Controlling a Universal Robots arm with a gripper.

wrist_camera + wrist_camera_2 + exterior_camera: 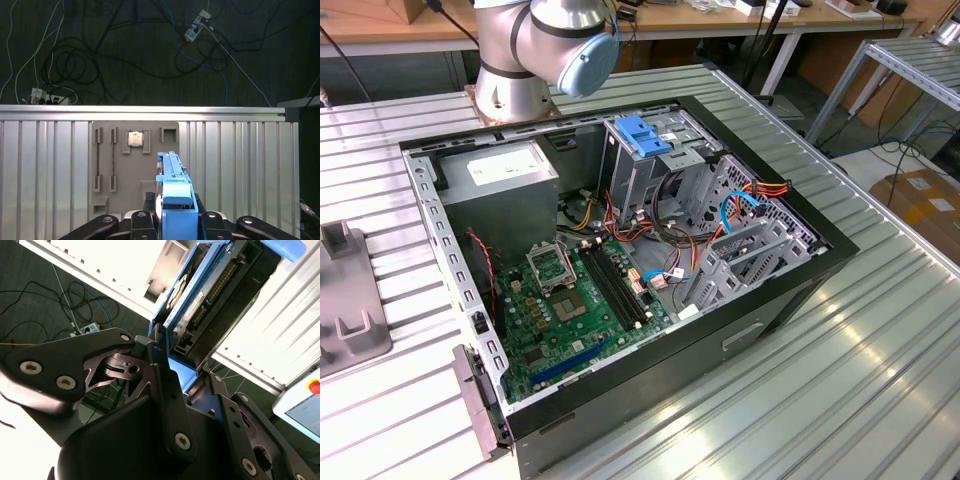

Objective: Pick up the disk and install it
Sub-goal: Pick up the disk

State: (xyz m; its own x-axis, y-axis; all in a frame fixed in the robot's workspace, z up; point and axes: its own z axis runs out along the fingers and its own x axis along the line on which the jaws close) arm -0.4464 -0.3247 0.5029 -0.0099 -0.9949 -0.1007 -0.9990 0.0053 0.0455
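**One disk clamped in the gripper over the ribbed surface**

In both wrist views the gripper [182, 372] is clenched on the single disk [210, 295], its black fingers [160, 375] pressing the blue rails. The disk hangs edge-on over the ribbed metal surface [45, 165]. On that surface lies one grey fixture plate [107, 150] carrying one square chip [135, 138]. The print on the disk's label cannot be read. In the exterior view, one open computer case [620, 405] sits at centre, with the arm [540, 50] at 11 o'clock.
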